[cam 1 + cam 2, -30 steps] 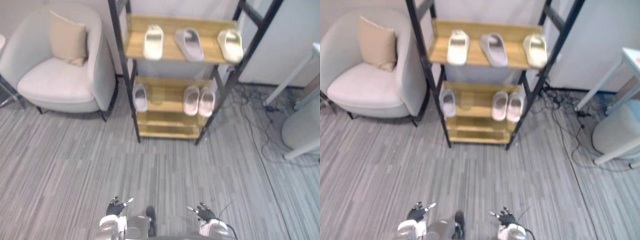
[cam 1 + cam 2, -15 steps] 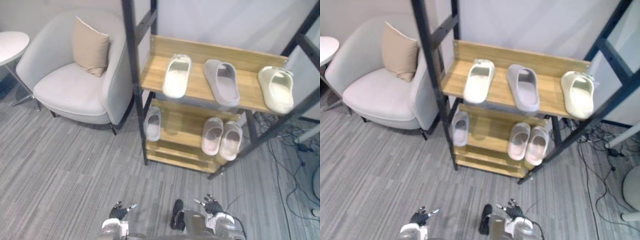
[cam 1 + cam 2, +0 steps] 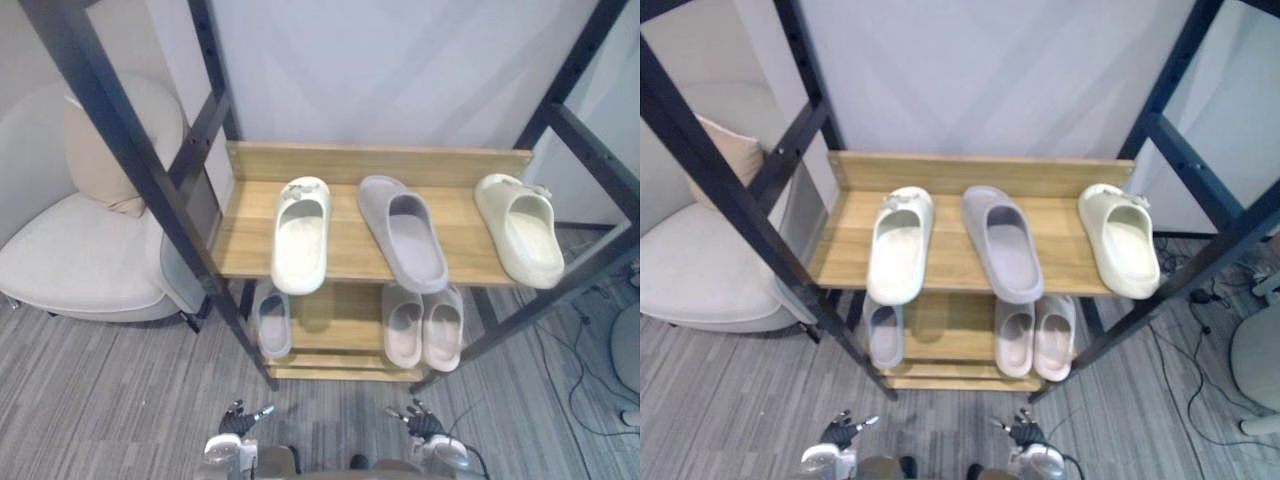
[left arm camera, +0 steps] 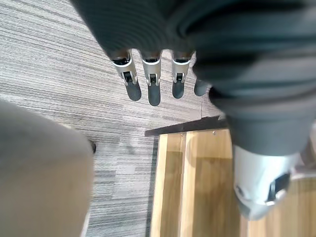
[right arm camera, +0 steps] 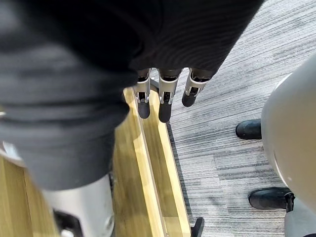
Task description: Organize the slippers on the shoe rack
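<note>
Presently both hands sit low at the bottom edge of the head views, over the carpet (image 3: 100, 400) in front of the shoe rack (image 3: 345, 250). The left hand (image 3: 236, 420) has its fingers straight and spread, with nothing in it. The right hand (image 3: 422, 423) is likewise relaxed and empty. Both wrist views show straight fingers hanging above the carpet, close to the rack's lowest wooden slats and touching nothing.

On the upper shelf, centre frame, there are three slippers:
- A cream slipper (image 3: 300, 235) lies at the left.
- A grey slipper (image 3: 403, 232) lies in the middle, angled slightly.
- A second cream slipper (image 3: 518, 230) lies at the right edge, well apart from the first.

On the lower shelf, a smaller grey slipper (image 3: 270, 320) lies alone at the left. A pink pair (image 3: 405, 325) lies side by side at the right, the two touching. An armchair (image 3: 70, 260) stands at the left of the frame, beside the rack.

The step in hand looks like arrival and survey, as no slipper has been grasped yet. Only the pink pair sits together. The cream two are split by the grey one, which may belong with the lone grey slipper below.

The next move probably calls for raising one hand from the floor line to the upper shelf. It must pass between the black uprights and close around the middle grey slipper without nudging its cream neighbours.
</note>
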